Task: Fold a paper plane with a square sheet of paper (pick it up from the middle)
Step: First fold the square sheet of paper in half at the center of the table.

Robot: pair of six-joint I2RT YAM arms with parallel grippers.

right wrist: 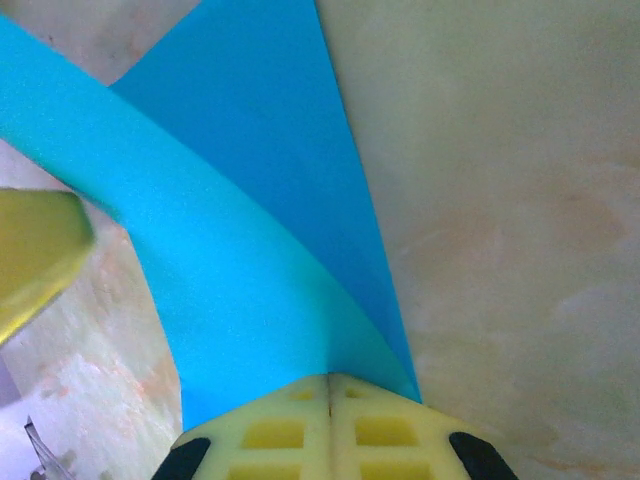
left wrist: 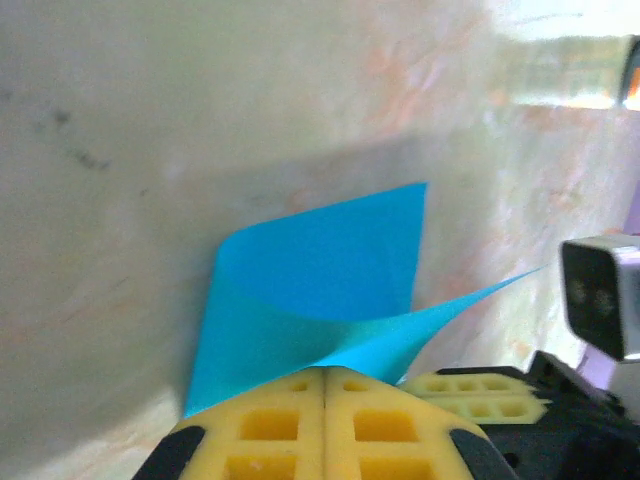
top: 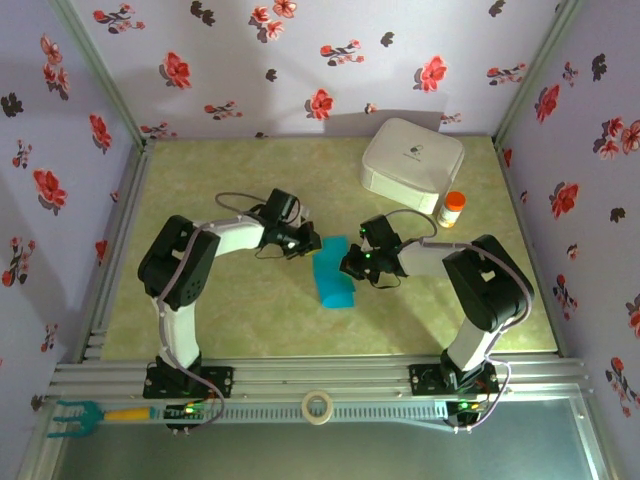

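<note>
The square sheet of paper (top: pixel 333 273) is bright turquoise and lies mid-table, bowed upward between the two arms. My left gripper (top: pixel 307 243) is shut on its upper left part; in the left wrist view the sheet (left wrist: pixel 320 270) curls up into the closed yellow fingertips (left wrist: pixel 290 395). My right gripper (top: pixel 351 263) is shut on the sheet's right edge; in the right wrist view the sheet (right wrist: pixel 250 200) rises into the closed pale fingertips (right wrist: pixel 370 400). The right gripper's fingers (left wrist: pixel 480 385) sit just right of the left one's. A paper plane is out of view.
A white rounded box (top: pixel 412 160) stands at the back right, with a small orange-capped bottle (top: pixel 452 210) beside it. A tape roll (top: pixel 318 407) and a teal-headed tool (top: pixel 75 415) lie on the front rail. Floral walls close in three sides.
</note>
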